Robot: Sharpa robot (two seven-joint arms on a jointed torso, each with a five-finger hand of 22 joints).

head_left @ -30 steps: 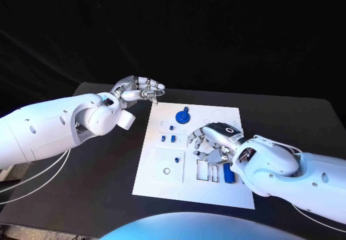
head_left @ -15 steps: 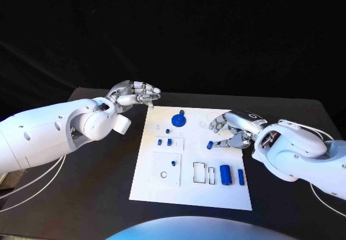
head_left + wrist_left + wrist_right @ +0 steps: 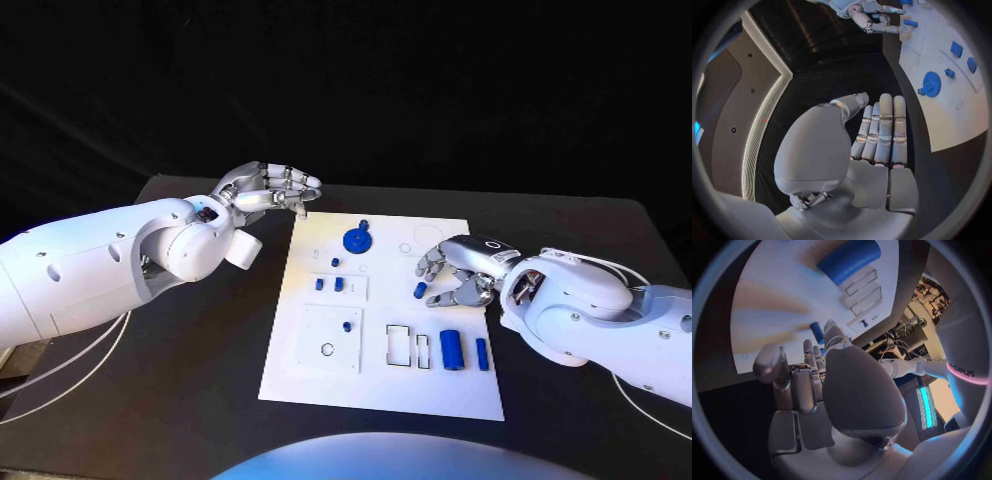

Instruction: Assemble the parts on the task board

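We see the right hand (image 3: 459,270) low over the task board (image 3: 326,372), fingers open near a small blue part (image 3: 420,290) on the board's middle; the left hand (image 3: 268,187) hangs beyond the board's far left corner, fingers curled in on nothing; a blue cylinder (image 3: 451,349) lies near the board's right edge.

Black table (image 3: 173,380) beneath the board, dark backdrop (image 3: 433,90) behind.

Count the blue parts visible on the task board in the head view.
8: round part, two small pegs, square pair, one at the right hand, two cylinders. Others may be hidden.
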